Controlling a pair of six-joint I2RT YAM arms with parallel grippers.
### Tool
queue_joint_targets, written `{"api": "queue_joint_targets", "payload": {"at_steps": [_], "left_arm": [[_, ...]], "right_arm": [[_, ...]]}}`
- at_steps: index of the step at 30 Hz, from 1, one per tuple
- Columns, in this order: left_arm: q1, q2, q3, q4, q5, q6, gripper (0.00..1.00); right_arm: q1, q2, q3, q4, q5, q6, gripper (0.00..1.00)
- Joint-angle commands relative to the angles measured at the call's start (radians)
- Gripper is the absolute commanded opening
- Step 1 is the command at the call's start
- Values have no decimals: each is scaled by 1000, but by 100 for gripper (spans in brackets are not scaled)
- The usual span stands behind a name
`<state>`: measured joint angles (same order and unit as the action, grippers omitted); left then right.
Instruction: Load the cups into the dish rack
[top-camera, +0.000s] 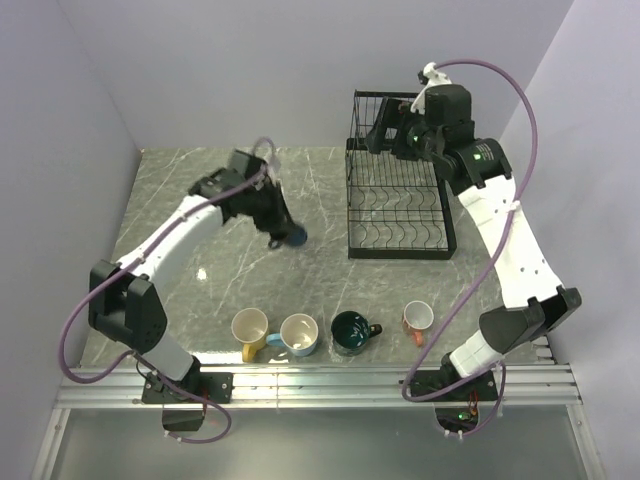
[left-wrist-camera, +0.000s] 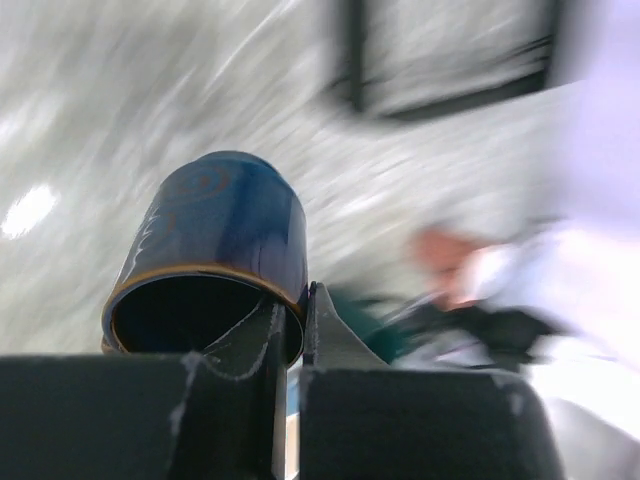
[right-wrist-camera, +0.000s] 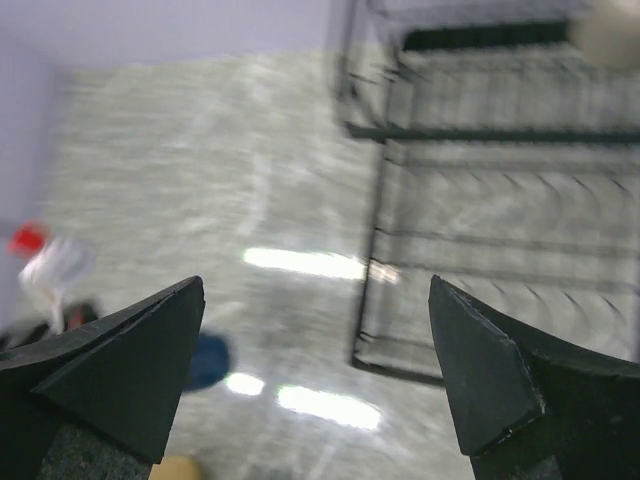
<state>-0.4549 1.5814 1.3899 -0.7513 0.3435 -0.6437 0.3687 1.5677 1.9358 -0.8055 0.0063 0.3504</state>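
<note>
Dish rack (top-camera: 400, 215) stands back right, with the right gripper (top-camera: 385, 135) hanging over its far end, jaws spread wide and empty. Left of the rack, the left gripper (left-wrist-camera: 290, 310) is clenched on the navy mug (left-wrist-camera: 215, 250), its fingers pinching the rim wall. Pick-up looks to be the step in hand. Next comes a carry rightwards into the rack. Four more mugs (top-camera: 299, 334) sit in a row at the front.

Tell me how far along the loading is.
Done: perhaps one, a pale blur in the rack, upper basket. In hand: the left fingers clamp the navy mug by its rim. Left: yellow, light blue, teal and orange mugs on the table.
</note>
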Motion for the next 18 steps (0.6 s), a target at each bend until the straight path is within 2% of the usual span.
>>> {"api": "queue_joint_targets", "payload": {"at_steps": [1, 2, 4, 5, 6, 7, 8, 9, 11, 12, 14, 15, 18], "left_arm": [[97, -47, 66, 334, 331, -104, 0], [119, -43, 58, 396, 380, -150, 0], [131, -46, 9, 621, 521, -356, 0], [139, -50, -56, 879, 552, -438, 0], [140, -47, -81, 993, 613, -597, 0], [143, -40, -104, 1098, 633, -676, 0], [148, -25, -158, 1355, 644, -757, 0], [150, -17, -193, 1497, 641, -950, 0], [159, 17, -285, 1837, 603, -1173, 0], [160, 66, -299, 2088, 580, -1353, 0], [162, 153, -293, 2258, 519, -1541, 0], [162, 179, -287, 2405, 494, -1592, 0], [162, 239, -276, 2521, 390, -1705, 0]], "right_arm": [[-7, -98, 29, 173, -221, 15, 100], [-13, -113, -7, 204, -254, 27, 100], [-31, -141, -40, 273, -374, 51, 100], [-51, -143, -64, 293, -418, 79, 100], [-57, -144, -72, 308, -466, 87, 100], [-60, -138, -75, 308, -526, 91, 100], [-60, -138, -87, 308, -552, 88, 100], [-60, -138, -95, 308, -575, 87, 100], [-57, -141, -138, 313, -635, 84, 100], [-54, -150, -155, 316, -641, 81, 100], [-53, -161, -213, 324, -632, 75, 100], [-53, -170, -231, 327, -623, 73, 100], [-53, -175, -276, 325, -595, 56, 100]]}}
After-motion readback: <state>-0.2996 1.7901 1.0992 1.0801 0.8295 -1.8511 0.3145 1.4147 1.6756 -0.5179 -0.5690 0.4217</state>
